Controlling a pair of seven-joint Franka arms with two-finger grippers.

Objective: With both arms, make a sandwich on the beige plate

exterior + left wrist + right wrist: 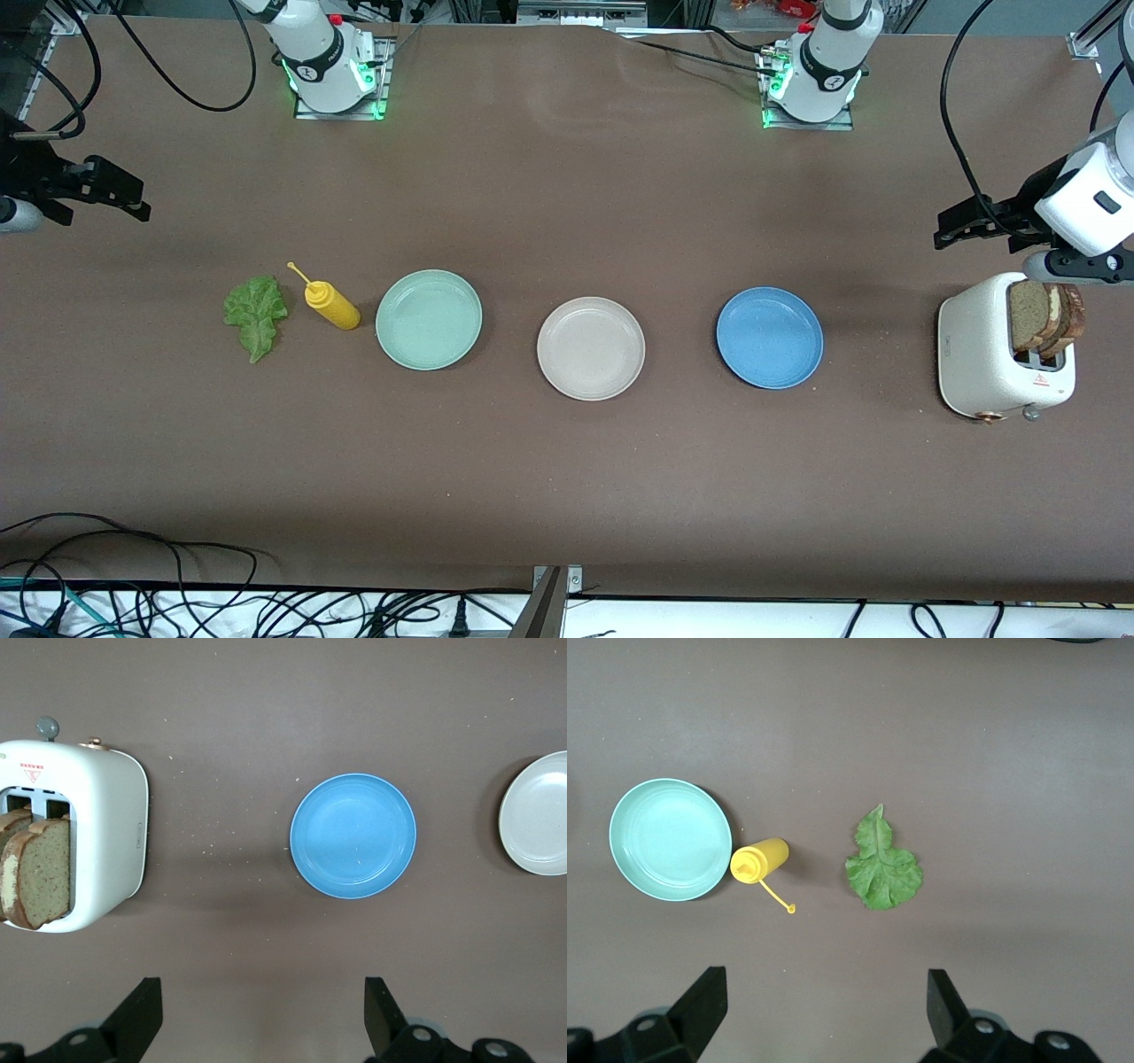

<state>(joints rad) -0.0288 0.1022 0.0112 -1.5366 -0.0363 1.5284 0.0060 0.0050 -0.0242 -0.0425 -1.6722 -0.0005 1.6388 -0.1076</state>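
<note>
The beige plate (591, 348) lies empty mid-table, and its edge shows in the left wrist view (540, 824). Two brown bread slices (1045, 319) (40, 873) stand upright in the slots of a white toaster (1001, 359) at the left arm's end. A green lettuce leaf (256, 315) (881, 864) lies flat at the right arm's end. My left gripper (955, 229) (263, 1014) hangs open and empty over bare table beside the toaster. My right gripper (131, 200) (824, 1010) is open and empty over bare table near the lettuce.
A mint-green plate (429, 319) and a blue plate (769, 338) flank the beige one, both empty. A yellow squeeze bottle (330, 304) lies on its side between the lettuce and the mint-green plate. Cables run along the table's edges.
</note>
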